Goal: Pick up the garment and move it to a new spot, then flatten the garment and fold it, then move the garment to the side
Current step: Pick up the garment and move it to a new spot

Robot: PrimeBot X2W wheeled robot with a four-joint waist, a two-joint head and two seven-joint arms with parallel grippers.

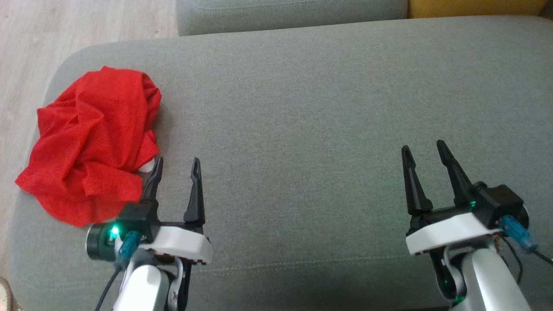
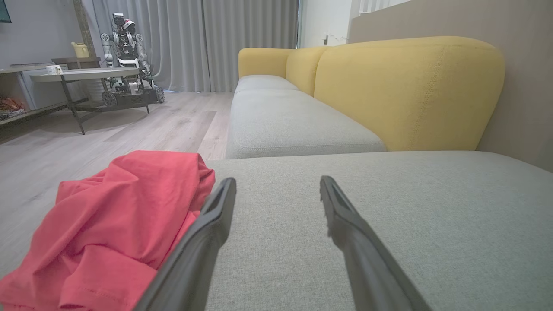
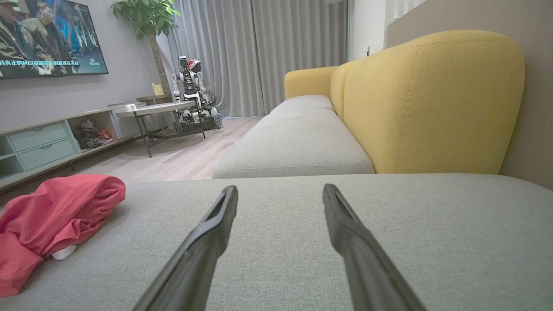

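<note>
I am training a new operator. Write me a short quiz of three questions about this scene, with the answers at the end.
1. True or false: the left claw is shut on the red garment.
2. Where on the grey cushion does the garment lie? A) at the robot's left end B) in the middle C) at the robot's right end
3. Which is nearer the garment: the left claw or the right claw?
Key: 1. False; it stands open and holds nothing. 2. A. 3. The left claw.
</note>
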